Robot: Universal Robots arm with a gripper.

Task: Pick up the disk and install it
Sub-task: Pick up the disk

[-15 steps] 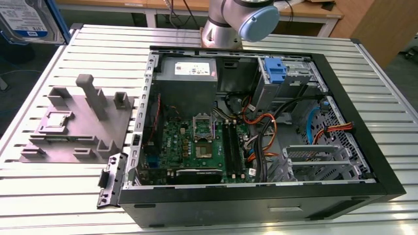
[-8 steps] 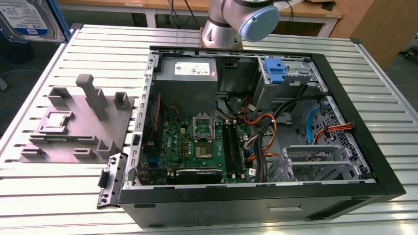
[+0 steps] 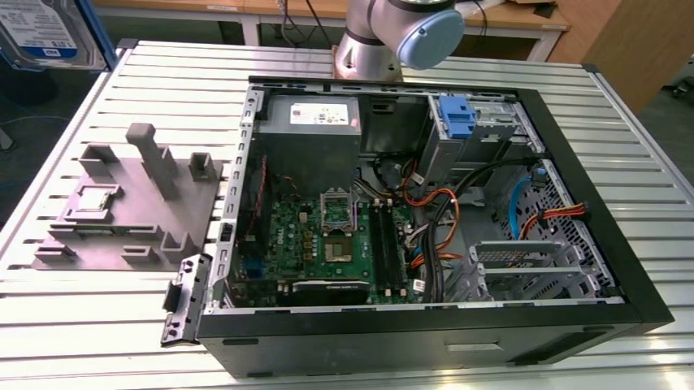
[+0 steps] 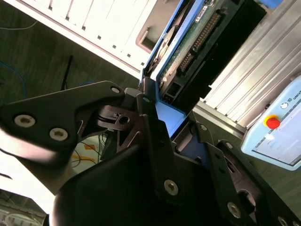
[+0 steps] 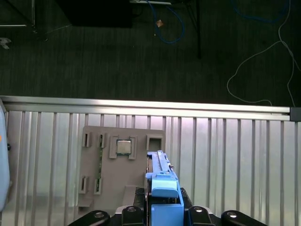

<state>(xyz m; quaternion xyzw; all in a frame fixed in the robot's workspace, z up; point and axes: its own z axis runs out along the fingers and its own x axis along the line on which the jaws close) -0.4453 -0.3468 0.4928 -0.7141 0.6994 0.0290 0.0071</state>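
The gripper (image 4: 175,126) is clamped on the disk (image 4: 188,44), its black fingers (image 4: 146,120) pressed against the blue carrier from both sides. The disk stands on edge between them, its green circuit-board face and a row of connector pins showing in the second wrist view. In the exterior view the disk (image 3: 44,32) hangs high in the air off the table's (image 3: 109,313) far corner on the exterior view's left, white-and-blue label facing the camera, well apart from the open computer case (image 3: 434,335). In the first wrist view the carrier's blue edge (image 5: 162,181) lines up over the grey fixture (image 5: 106,165), which lies flat on the ribbed table near its edge and carries a small square chip (image 5: 123,147) in one pocket. The case sits in the middle of the table, lid off. At its far end are the grey power supply box (image 3: 314,114) and the upright blue bracket (image 3: 460,120) on the silver drive bay, with the green motherboard (image 3: 325,244) on its floor. The arm's base (image 3: 369,49) rises just behind the case's far wall.
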